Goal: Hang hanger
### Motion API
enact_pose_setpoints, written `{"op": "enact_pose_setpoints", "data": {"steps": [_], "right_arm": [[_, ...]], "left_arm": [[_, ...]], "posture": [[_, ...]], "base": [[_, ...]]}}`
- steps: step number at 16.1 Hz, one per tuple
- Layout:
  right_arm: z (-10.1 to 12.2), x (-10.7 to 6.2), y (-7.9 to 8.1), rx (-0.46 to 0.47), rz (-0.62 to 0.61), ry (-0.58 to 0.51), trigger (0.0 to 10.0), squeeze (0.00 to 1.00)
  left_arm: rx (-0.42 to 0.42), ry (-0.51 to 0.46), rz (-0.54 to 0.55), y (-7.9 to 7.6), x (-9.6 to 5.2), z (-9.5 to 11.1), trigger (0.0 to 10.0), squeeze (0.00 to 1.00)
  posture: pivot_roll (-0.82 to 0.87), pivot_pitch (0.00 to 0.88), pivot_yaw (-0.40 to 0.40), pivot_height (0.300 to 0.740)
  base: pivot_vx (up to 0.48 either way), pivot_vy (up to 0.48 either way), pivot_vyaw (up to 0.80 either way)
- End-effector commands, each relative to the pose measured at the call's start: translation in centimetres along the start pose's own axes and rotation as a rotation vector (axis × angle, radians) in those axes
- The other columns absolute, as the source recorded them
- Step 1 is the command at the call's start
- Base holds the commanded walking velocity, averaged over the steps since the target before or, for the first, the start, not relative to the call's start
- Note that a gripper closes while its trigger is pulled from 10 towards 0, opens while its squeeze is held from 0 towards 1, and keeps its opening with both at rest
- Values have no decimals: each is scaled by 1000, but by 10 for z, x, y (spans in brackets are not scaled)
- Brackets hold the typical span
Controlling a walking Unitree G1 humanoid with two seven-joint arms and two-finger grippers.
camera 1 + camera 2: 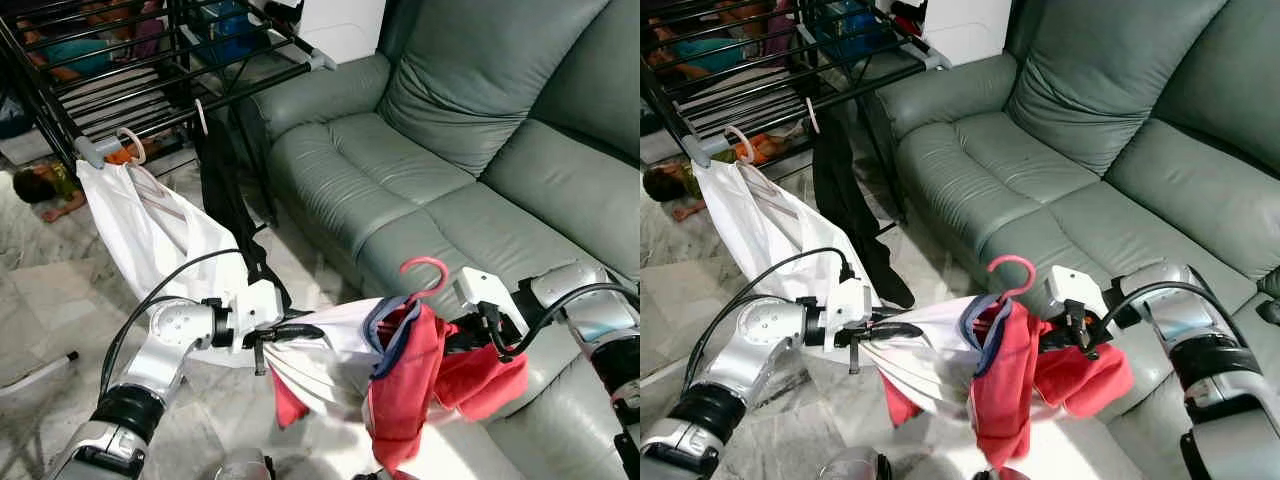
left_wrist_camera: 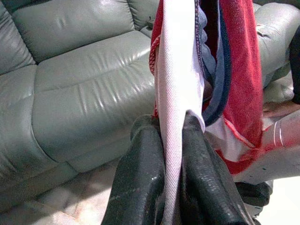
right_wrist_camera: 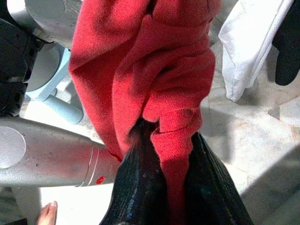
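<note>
Both grippers hold a red-and-white shirt on a pink hanger, in front of the sofa.

At far left a black drying rack (image 1: 150, 75) carries a white garment (image 1: 150, 225) and a black garment (image 1: 225, 190). The left gripper (image 1: 285, 335) has its fingers (image 2: 140, 183) pinched on the shirt's white sleeve (image 2: 178, 79). The pink hanger (image 1: 425, 272) sticks up from the shirt (image 1: 405, 385) collar, between the arms. The right gripper (image 1: 470, 340) clamps red cloth, fingers (image 3: 208, 187) closed on it. Behind stands a grey-green sofa (image 1: 450, 130).
</note>
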State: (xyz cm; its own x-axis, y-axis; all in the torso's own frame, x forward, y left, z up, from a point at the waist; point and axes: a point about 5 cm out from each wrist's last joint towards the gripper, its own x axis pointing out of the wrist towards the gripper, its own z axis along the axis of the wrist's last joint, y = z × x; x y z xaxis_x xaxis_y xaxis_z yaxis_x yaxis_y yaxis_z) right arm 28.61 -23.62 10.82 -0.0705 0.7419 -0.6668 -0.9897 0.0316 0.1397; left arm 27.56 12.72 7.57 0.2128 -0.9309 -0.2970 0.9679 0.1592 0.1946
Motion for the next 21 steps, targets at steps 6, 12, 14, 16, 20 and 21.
{"op": "enact_pose_setpoints", "data": {"steps": [6, 12, 14, 16, 20, 21], "right_arm": [[0, -4, 4, 3, 20, -2, 0, 0], [-3, 9, 0, 9, -91, -32, 0, 0], [-9, 17, -2, 19, -191, -24, 0, 0], [-12, 24, -4, 23, -270, -8, 0, 0], [-24, 47, -6, 96, -491, 0, 0, 0], [-27, 52, -7, 130, -549, -12, 0, 0]], "left_arm": [[25, 32, 39, 6, -3, -4, 0, 0], [41, 88, 150, 16, -4, -11, 10000, 1000], [83, 121, 212, 20, -5, -14, 10000, 1000], [136, 164, 258, 23, -7, -17, 10000, 1000], [44, 173, 435, 27, -18, -26, 10000, 1000], [15, 160, 484, 25, -20, -29, 10000, 1000]], "posture": [[-85, 0, -11, 740], [-87, 0, -15, 740], [-87, 0, -15, 740], [-86, 0, -14, 740], [-83, 0, -9, 740], [-80, 0, -4, 740]], "base": [[0, 0, 0], [0, 0, 0], [0, 0, 0], [0, 0, 0], [0, 0, 0], [0, 0, 0]]}}
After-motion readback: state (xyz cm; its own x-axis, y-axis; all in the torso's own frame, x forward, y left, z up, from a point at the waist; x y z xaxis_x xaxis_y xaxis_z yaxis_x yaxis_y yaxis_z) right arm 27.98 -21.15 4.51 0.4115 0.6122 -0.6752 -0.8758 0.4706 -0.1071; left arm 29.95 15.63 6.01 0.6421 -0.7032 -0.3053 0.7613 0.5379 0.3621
